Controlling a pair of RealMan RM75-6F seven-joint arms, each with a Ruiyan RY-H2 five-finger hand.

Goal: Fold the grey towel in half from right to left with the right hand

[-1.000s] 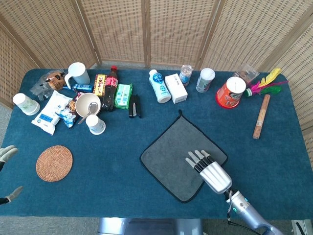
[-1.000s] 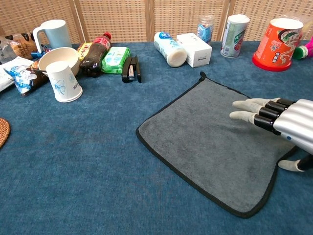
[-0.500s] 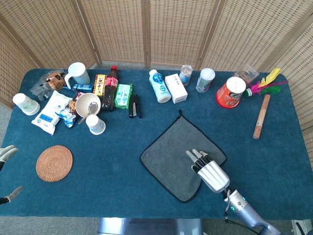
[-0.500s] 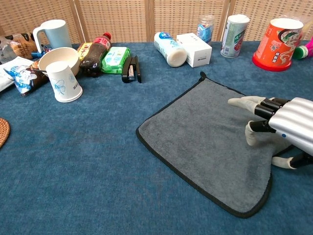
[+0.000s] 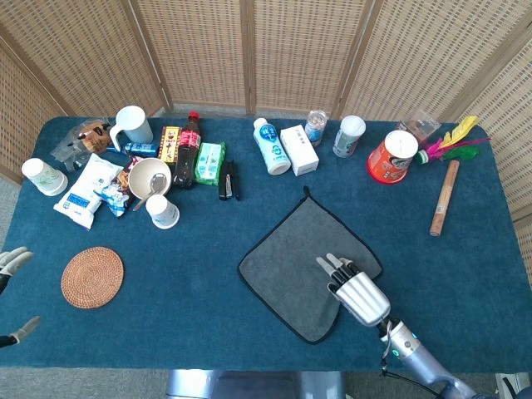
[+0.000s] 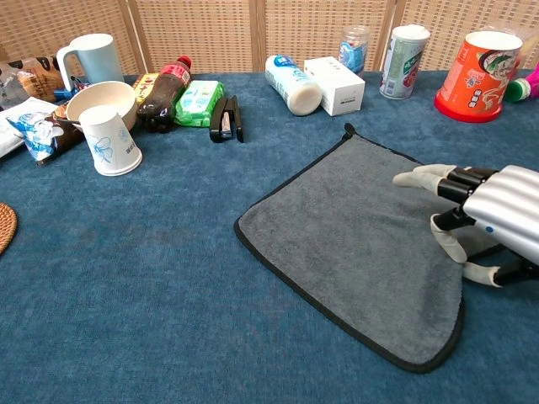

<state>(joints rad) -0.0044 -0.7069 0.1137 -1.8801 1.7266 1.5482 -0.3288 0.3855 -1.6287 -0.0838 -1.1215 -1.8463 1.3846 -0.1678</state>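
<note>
Because the fold had to run from right to left, the right hand [image 6: 476, 223] sat over the right edge of the grey towel [image 6: 354, 236], fingers [image 6: 449, 238] curling down onto the cloth; whether the hem was pinched yet could not be told. Soft, napped and dark-bordered, the towel lay flat as a diamond on the blue felt-like bench [image 5: 199, 283], spreading leftward from the hand. Beyond the fingertips stood a white box [image 5: 299, 150] and a glossy red cup [image 5: 392, 156].
</note>
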